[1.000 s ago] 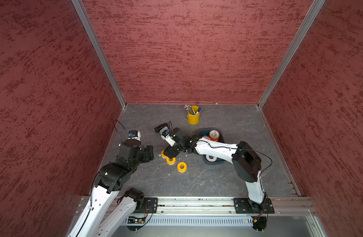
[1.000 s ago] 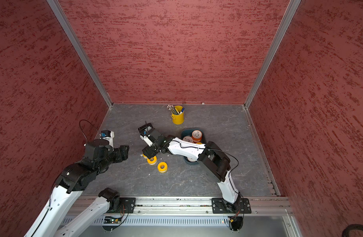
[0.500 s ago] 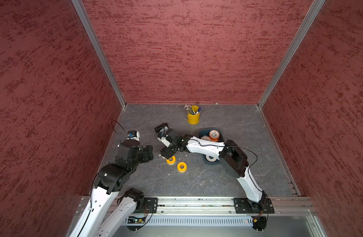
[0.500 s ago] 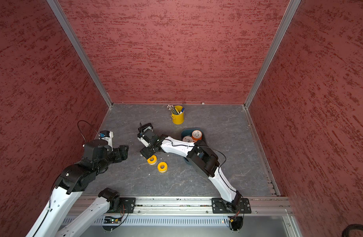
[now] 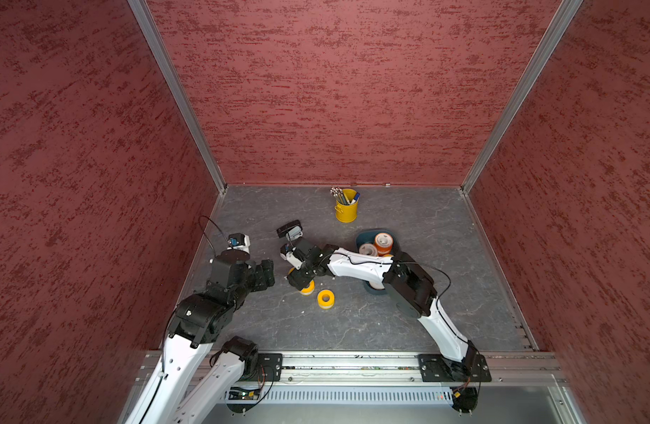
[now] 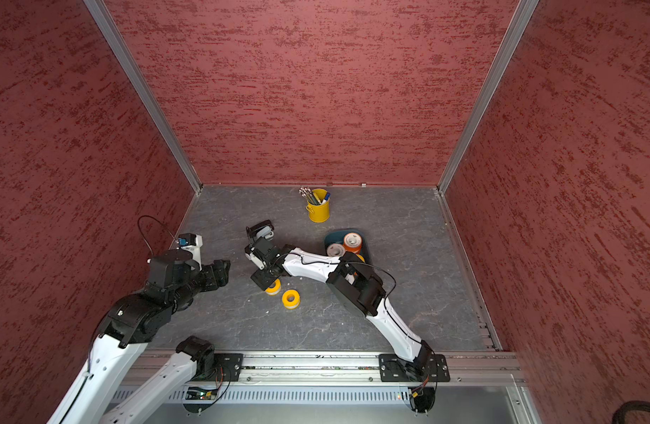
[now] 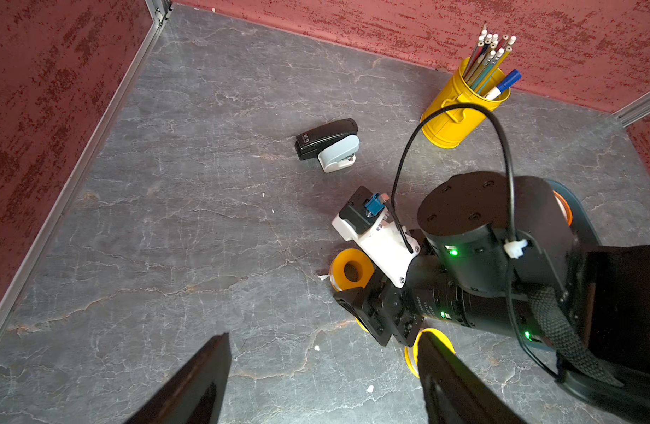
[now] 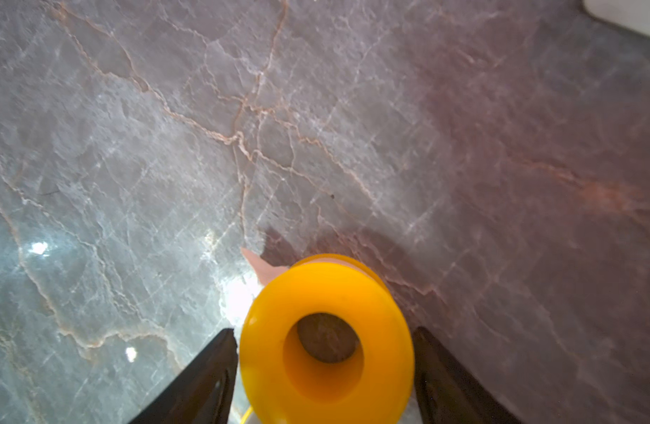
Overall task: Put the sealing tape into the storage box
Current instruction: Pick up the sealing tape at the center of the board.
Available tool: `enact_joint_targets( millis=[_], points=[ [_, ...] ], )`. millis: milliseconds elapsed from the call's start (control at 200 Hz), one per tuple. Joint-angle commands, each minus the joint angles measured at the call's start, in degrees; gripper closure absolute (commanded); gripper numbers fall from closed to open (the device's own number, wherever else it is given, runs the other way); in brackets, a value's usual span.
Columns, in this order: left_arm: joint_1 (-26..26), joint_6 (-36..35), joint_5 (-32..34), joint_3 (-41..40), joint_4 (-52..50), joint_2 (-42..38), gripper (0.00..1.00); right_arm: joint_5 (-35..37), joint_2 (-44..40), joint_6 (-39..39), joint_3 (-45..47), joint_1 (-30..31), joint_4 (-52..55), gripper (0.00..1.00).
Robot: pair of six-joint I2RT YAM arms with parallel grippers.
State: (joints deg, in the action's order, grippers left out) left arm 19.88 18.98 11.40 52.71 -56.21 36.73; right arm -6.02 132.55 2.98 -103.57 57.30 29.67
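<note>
Nearest the robot's base, a loose yellow roll (image 5: 325, 298) of sealing tape lies flat on the grey floor (image 5: 352, 323), outside the storage box (image 5: 367, 233), on the left arm's side of it. Just past it, a little farther from the box, the right gripper (image 8: 322, 330) is lowered over a second yellow roll (image 8: 327, 290). Its jaws stand right at the roll's flanks, but I cannot tell whether they press on it. A third yellow roll (image 7: 340, 273) sits just beside that gripper. Farther again from the box, the left gripper (image 7: 321, 341) hangs with its jaws wide apart and nothing between them.

The right arm (image 5: 356, 266) crosses the box's near part. At the box's far end sit an orange-sided roll (image 5: 384, 243) and a white-faced roll (image 5: 368, 250), touching. Beyond the box stand a black-and-grey stapler (image 5: 290, 229) and a yellow pen bucket (image 5: 346, 212).
</note>
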Motion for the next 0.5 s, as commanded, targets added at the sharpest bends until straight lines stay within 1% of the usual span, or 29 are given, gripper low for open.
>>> enact_joint_targets(
  millis=[0, 170, 401, 496],
  points=[
    [-0.6, -0.8, -0.8, -0.8, 1.3, -0.6, 0.17, 2.4, 1.7, -0.3, -2.2, 0.8, 1.0, 0.26],
    [-0.6, -0.8, -0.8, -0.8, 1.3, -0.4, 0.17, 4.6, 3.6, -0.3, -4.8, 1.3, 2.9, 0.32],
    [-0.6, -0.8, -0.9, -0.8, 1.4, -0.4, 0.17, 7.6, 4.0, -0.2, -5.3, 1.9, 3.2, 0.40],
    [-0.7, -0.8, -1.0, -0.8, 1.3, -0.3, 0.17, 7.5, 3.5, 0.2, -5.4, 1.9, 2.7, 0.44]
  ],
)
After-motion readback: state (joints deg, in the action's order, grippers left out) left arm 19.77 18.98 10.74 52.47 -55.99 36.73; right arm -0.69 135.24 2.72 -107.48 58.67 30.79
